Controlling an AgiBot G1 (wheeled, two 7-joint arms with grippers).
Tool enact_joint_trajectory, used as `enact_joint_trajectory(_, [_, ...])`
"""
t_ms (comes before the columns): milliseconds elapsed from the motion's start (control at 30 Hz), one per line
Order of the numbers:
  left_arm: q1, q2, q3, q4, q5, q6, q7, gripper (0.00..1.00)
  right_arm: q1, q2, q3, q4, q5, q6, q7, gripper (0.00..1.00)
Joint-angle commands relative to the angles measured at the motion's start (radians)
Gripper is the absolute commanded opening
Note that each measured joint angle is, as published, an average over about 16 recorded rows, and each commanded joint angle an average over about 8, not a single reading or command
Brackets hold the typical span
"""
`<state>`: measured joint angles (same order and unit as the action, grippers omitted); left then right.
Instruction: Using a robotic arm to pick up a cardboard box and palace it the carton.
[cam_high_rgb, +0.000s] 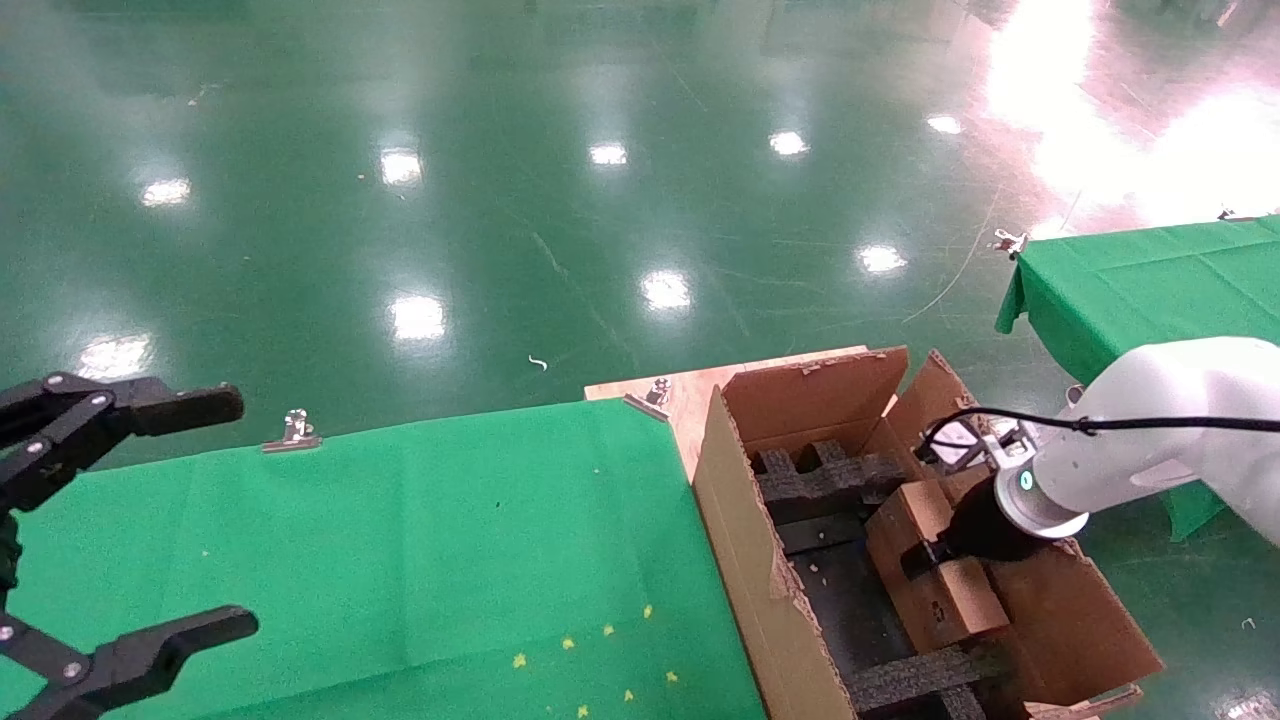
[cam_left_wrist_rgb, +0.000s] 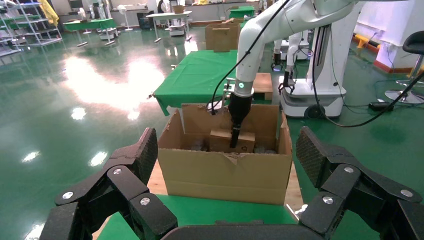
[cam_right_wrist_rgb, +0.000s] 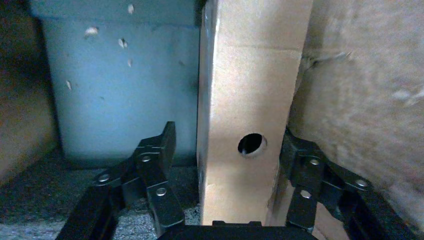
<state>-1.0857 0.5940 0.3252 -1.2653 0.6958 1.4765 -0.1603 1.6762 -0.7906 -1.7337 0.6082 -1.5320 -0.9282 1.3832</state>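
The white robotic arm (cam_high_rgb: 1150, 440) reaches down into the large brown carton (cam_high_rgb: 740, 520), which holds black foam inserts (cam_high_rgb: 820, 480). Its right gripper (cam_high_rgb: 930, 555) straddles the small cardboard box (cam_high_rgb: 950, 600), which stands on edge against the carton's right wall. The right wrist view shows that box (cam_right_wrist_rgb: 245, 75) with its round hole between the fingers of the right gripper (cam_right_wrist_rgb: 228, 137). One finger (cam_right_wrist_rgb: 295, 155) lies against the box and the other (cam_right_wrist_rgb: 160, 150) stands apart from it, so the gripper is open. My left gripper (cam_high_rgb: 130, 520) hangs open over the table's left end.
The carton sits on a wooden board (cam_high_rgb: 680, 400) at the right end of a green-clothed table (cam_high_rgb: 400, 550) with metal clips (cam_high_rgb: 295, 430). A second green table (cam_high_rgb: 1140, 280) stands beyond at the right. In the left wrist view the carton (cam_left_wrist_rgb: 225, 172) faces my left gripper (cam_left_wrist_rgb: 227, 145).
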Motion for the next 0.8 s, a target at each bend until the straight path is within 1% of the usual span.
enact_joint_trajectory(33, [0.000, 0.000, 0.000, 0.000, 0.000, 0.000, 0.000, 1.00, 0.010, 0.007, 0.000, 0.013, -0.004, -0.001, 0.005, 1.00])
enact_joint_trajectory(300, [0.000, 0.000, 0.000, 0.000, 0.000, 0.000, 0.000, 1.00, 0.088, 0.028, 0.010, 0.061, -0.027, 0.003, 0.025, 1.00])
enact_joint_trajectory(500, [0.000, 0.000, 0.000, 0.000, 0.000, 0.000, 0.000, 1.00, 0.176, 0.041, 0.042, 0.124, -0.022, 0.014, 0.014, 1.00])
enact_joint_trajectory(667, [0.000, 0.000, 0.000, 0.000, 0.000, 0.000, 0.000, 1.00, 0.263, 0.059, 0.096, 0.207, 0.034, 0.000, -0.038, 1.00])
enact_joint_trajectory(800, [0.000, 0.000, 0.000, 0.000, 0.000, 0.000, 0.000, 1.00, 0.319, 0.080, 0.151, 0.270, 0.125, -0.044, -0.098, 1.00])
